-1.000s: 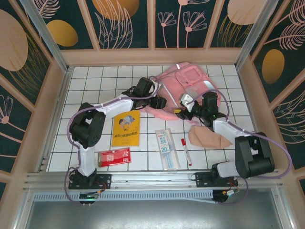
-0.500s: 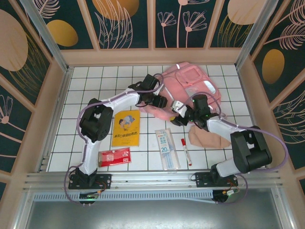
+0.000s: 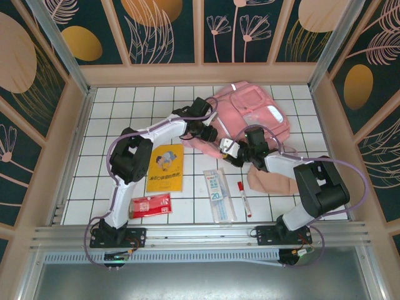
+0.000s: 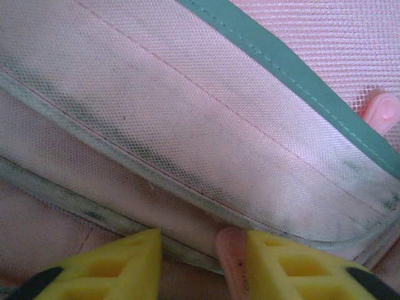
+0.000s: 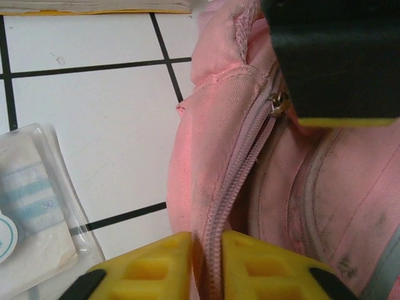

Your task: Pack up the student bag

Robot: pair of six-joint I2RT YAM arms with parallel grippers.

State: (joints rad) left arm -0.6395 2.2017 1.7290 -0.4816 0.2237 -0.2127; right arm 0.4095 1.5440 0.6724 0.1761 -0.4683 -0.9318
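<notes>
The student bag [image 3: 253, 112], pink with silvery strips, lies at the back right of the tiled table. My left gripper [image 3: 212, 135] is at its near left edge. In the left wrist view the left gripper [image 4: 203, 250] has narrowed round the bag's rim [image 4: 187, 240], with a pink zip pull [image 4: 230, 256] against the right finger. My right gripper [image 3: 226, 149] sits just beside it at the bag's near edge. In the right wrist view the right gripper [image 5: 207, 240] is shut on the pink zip strip [image 5: 240, 181]. The zip slider [image 5: 279, 103] shows under the left gripper's black body [image 5: 337, 62].
In front of the bag lie a yellow book [image 3: 165, 167], a red packet [image 3: 150, 205], a clear packet with blue print [image 3: 219, 194], a red marker [image 3: 243, 198] and a beige pouch [image 3: 272, 180]. Wooden walls [image 3: 69, 137] ring the table.
My right gripper has moved left and nearer along the bag's edge and closed on the zip strip. The left gripper has come down and narrowed at the bag's rim.
</notes>
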